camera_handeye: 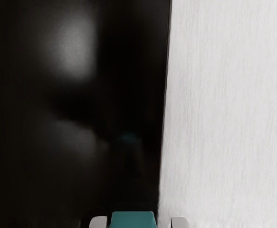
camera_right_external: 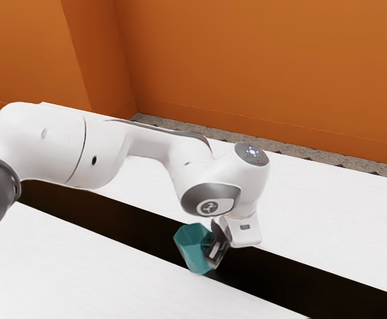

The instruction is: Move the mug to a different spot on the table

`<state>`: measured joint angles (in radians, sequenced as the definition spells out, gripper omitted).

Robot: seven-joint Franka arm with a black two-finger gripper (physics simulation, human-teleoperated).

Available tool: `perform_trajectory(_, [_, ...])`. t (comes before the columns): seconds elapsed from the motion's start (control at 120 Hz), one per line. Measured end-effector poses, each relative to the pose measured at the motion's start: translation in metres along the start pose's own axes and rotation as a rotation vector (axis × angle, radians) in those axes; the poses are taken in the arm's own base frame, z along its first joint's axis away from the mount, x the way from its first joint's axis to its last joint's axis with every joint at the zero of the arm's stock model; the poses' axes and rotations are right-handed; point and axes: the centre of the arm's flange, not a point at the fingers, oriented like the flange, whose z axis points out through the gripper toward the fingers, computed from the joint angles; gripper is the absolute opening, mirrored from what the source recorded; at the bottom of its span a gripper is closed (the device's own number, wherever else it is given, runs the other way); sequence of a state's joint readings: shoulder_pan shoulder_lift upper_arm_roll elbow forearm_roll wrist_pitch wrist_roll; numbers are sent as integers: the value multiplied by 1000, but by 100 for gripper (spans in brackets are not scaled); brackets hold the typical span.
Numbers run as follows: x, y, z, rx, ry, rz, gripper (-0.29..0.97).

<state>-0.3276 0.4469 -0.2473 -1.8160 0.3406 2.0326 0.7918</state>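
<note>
You see the pincer [camera_right_external: 214, 252] closed on the teal mug [camera_right_external: 190, 246]. Just under the pincer lies the black strip [camera_right_external: 113, 212], with the white table [camera_right_external: 332, 219] beside it.

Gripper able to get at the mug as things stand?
Likely yes: the gripper looks shut on the teal mug, holding it from two sides, and nothing stands between them.
</note>
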Motion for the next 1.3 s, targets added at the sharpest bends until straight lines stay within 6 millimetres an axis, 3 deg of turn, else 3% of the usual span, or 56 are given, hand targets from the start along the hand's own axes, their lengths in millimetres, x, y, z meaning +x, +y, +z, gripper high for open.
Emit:
perform_trajectory(0.275, [-37, -9, -21, 0, -214, -15, -2])
perform_trajectory(0.483, [-81, -32, -17, -11, -291, -79, -3])
perform_trajectory(0.6, [-116, -47, -9, -34, -306, -137, -4])
perform_trajectory(1.025, [-232, -76, 33, -133, -324, -317, -6])
perform_trajectory(1.3, [-244, -108, 53, -108, -328, -334, -6])
